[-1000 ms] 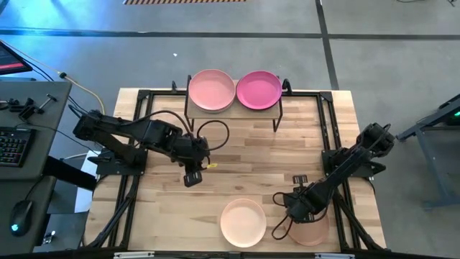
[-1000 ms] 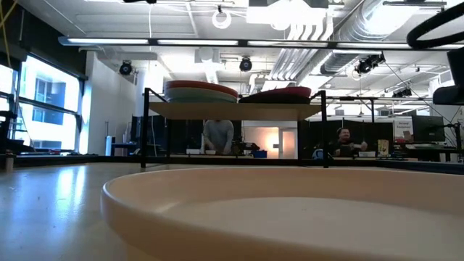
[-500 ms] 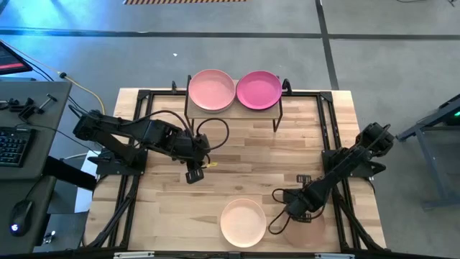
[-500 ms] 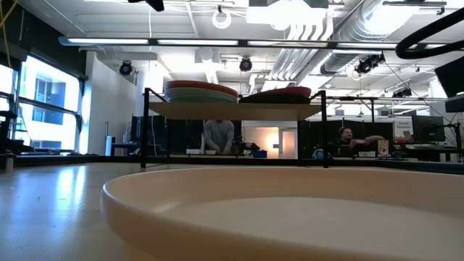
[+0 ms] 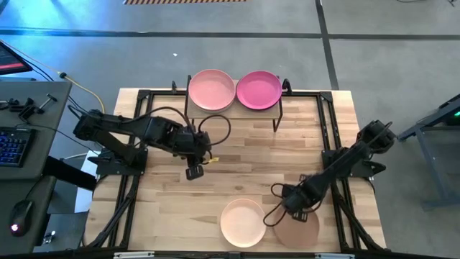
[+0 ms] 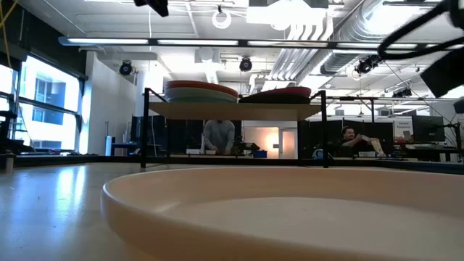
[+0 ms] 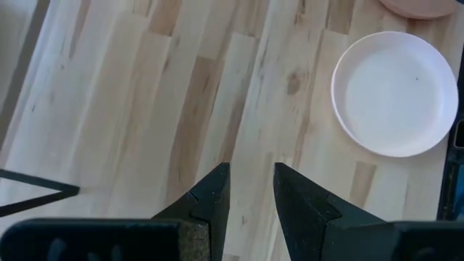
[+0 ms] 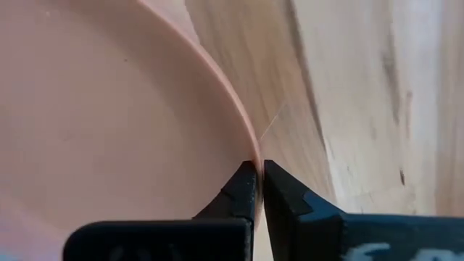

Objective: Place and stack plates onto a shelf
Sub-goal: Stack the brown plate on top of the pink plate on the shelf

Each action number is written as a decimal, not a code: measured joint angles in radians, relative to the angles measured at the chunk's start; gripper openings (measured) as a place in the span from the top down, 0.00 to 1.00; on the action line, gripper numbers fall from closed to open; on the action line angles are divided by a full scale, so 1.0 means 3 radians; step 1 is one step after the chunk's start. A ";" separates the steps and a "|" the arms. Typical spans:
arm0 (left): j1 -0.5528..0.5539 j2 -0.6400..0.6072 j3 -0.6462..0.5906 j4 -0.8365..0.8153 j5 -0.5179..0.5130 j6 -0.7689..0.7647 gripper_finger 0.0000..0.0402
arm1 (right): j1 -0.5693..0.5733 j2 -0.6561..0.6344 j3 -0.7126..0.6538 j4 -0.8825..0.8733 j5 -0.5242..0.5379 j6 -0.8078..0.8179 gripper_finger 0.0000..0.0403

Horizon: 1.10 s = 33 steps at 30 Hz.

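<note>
Right end effector [image 8: 256,181] pinches one tan-brown plate [image 8: 109,130].

Two round matte plates lie on the wooden tabletop [image 5: 244,155]: one cream plate [image 5: 242,221], one tan-brown plate [image 5: 300,226]. Two plate stacks occupy one wooden-topped, black-legged shelf [image 5: 276,109]: pink-topped stack [image 5: 211,90], magenta-topped stack [image 5: 259,89]. Two dark arms.

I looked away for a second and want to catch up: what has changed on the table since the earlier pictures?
The right pincer has closed on the rim of the tan-brown plate, which now shows more from under the arm. The left pincer, open and empty, has drifted slightly over the tabletop. Unchanged: the cream plate at the near edge, and the pink plate and magenta plate on the shelf.
</note>
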<state>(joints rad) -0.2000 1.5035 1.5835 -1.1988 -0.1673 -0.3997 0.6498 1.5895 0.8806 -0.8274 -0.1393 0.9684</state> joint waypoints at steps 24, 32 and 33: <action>0.0818 0.0000 -0.0001 0.0001 0.0001 0.0552 0.76 | -0.1036 -0.1556 0.0003 -0.0830 0.0571 0.0236 1.00; 0.1169 0.0000 -0.0001 0.0000 0.0001 0.0637 0.76 | -0.1732 -0.1902 0.0003 -0.0812 0.0642 -0.0038 1.00; 0.1208 0.0000 -0.0001 0.0000 0.0002 0.0653 0.76 | -0.1833 -0.1938 0.0003 -0.0793 0.0649 -0.0089 1.00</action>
<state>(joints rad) 0.1625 1.5036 1.5833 -1.1988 -0.1667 -0.2038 0.1000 1.0081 0.8814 -1.0653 0.0555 0.9418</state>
